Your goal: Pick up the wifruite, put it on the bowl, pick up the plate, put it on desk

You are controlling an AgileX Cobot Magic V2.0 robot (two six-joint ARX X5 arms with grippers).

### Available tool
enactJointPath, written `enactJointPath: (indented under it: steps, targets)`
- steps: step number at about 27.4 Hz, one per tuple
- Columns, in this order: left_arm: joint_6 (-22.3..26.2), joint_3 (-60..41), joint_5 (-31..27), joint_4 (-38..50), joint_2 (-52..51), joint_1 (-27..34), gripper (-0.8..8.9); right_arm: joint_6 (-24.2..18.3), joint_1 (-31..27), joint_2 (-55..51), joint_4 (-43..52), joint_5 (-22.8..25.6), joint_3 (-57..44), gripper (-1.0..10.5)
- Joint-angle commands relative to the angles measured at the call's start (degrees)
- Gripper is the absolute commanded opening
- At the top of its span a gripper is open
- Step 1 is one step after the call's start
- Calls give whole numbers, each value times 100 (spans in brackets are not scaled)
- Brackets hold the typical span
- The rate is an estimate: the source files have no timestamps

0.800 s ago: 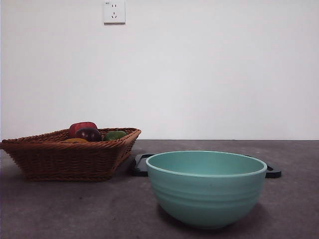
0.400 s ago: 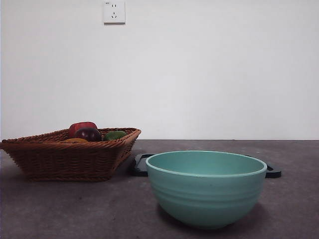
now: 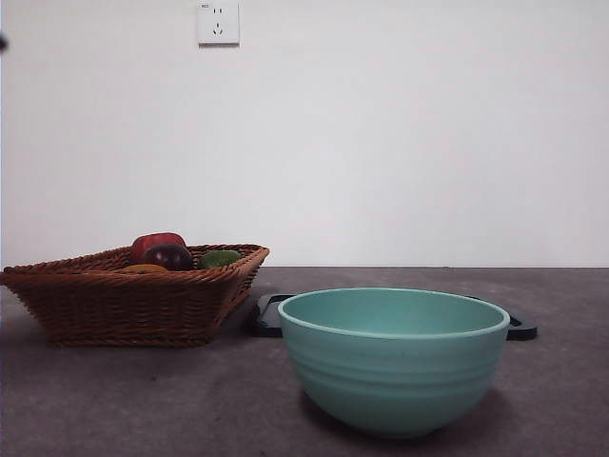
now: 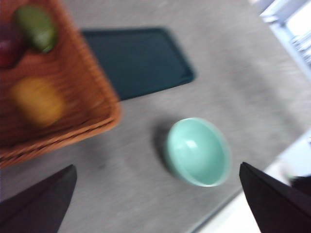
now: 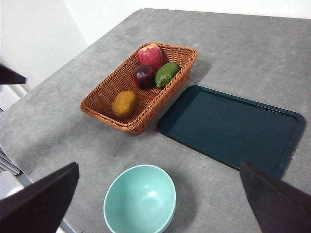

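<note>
The orange-brown wifruite lay untouched in the wicker basket; the teal bowl waited empty. Both grippers hung high above the surface, jaws wide apart, holding nothing.

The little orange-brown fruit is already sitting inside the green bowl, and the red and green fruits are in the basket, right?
Not quite. The bowl is empty. The orange-brown fruit lies in the basket with the red fruit, the dark purple one and the green one. The right wrist view shows it plainly. The rest is right.
</note>
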Motion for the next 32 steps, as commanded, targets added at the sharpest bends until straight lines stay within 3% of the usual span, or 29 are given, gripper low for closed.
enactJointPath:
  steps: [1, 17, 24, 32]
  targets:
    - [-118, 323, -348, -107, 437, -17, 616, -24, 28, 17, 70, -4, 114, 653]
    - [-138, 2120, -1475, -977, 3486, -116, 616, -22, 28, 17, 66, -4, 114, 653]
    - [-289, 2398, -1604, -293, 4754, -262, 616, -22, 28, 17, 63, -4, 114, 653]
    - [-350, 2398, -2109, 264, 5451, -269, 616, -22, 31, 17, 63, -4, 114, 653]
